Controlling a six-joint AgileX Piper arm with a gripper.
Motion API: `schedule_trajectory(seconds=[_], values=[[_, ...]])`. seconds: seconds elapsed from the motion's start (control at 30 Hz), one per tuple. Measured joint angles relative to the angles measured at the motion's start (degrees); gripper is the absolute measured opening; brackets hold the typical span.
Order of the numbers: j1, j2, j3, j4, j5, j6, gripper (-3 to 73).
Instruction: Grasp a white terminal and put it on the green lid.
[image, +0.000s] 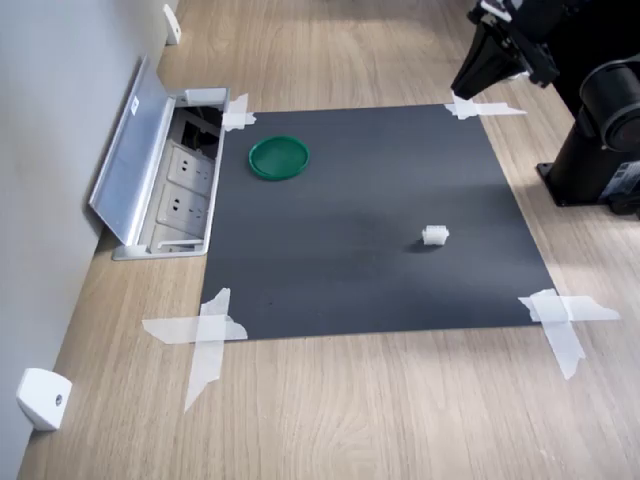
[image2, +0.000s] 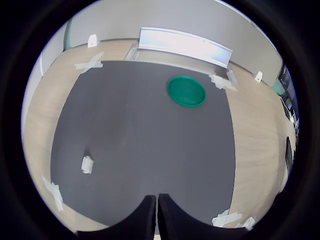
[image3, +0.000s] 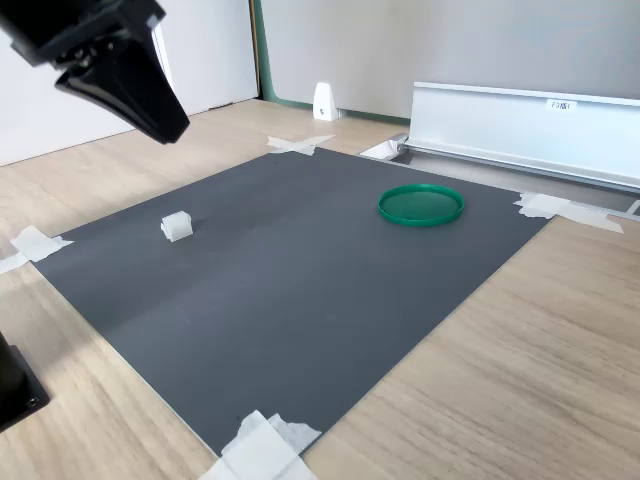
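The white terminal (image: 435, 236) (image3: 176, 226) (image2: 87, 164) lies alone on the black mat, a small pale block. The green lid (image: 278, 157) (image3: 421, 204) (image2: 186, 91) rests flat on the mat near its corner by the floor socket box, well apart from the terminal. My gripper (image: 465, 82) (image3: 168, 128) (image2: 157, 215) hangs high above the mat's edge on the arm's side, away from both things. In the wrist view its two black fingers press together, with nothing between them.
The black mat (image: 360, 280) is taped at its corners to a wooden floor. An open metal socket box (image: 165, 175) with a raised flap lies by the wall. White brackets (image: 42, 398) (image: 172, 22) stand along the wall. The arm's base (image: 600, 150) stands beside the mat.
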Motion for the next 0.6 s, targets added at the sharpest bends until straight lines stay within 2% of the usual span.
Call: schedule_trajectory(seconds=[0.2, 0.33, 0.6], values=[[0.0, 6.0, -4.6, 2.5, 8.2, -3.1, 0.9], [0.0, 9.4, -5.0, 4.9, 10.2, -4.6, 11.0], [0.6, 10.9, -5.1, 7.4, 10.3, -7.1, 54.6]])
